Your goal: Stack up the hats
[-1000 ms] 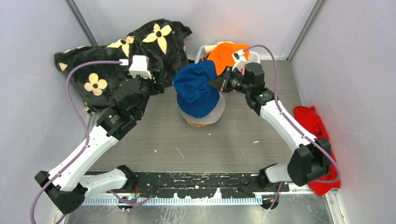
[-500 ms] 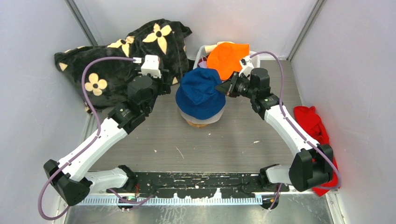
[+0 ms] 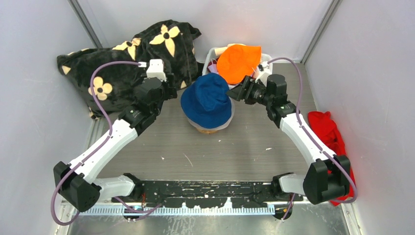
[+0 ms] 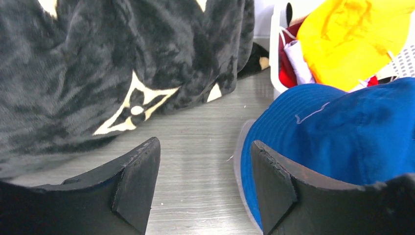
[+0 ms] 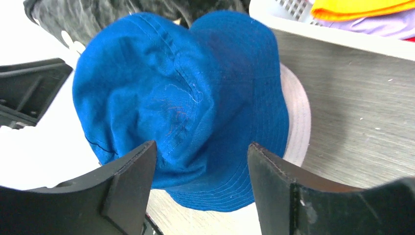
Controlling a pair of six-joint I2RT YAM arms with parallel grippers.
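A blue hat [image 3: 206, 100] lies on top of a small stack at the table's middle. A pale grey brim [image 3: 224, 122] and a tan edge [image 3: 205, 130] show under it. An orange hat [image 3: 238, 61] rests in a white basket [image 3: 211, 53] behind. My left gripper [image 3: 171, 91] hangs open just left of the blue hat [image 4: 342, 142], with bare table between its fingers [image 4: 139, 186]. My right gripper [image 3: 236, 92] stands open at the hat's right side, with the blue hat [image 5: 181, 98] between its fingers. Lilac fabric [image 5: 372, 27] lies under the orange hat [image 5: 357, 7].
A black blanket with cream flowers [image 3: 132, 58] is heaped at the back left, close to my left gripper. A red cloth [image 3: 325, 129] lies along the right wall. The basket [image 4: 275, 49] also holds maroon and lilac fabric.
My right gripper has opened and let go of the blue hat, which has settled flat on the stack. The left gripper moved in toward the hat's left side and stayed open.
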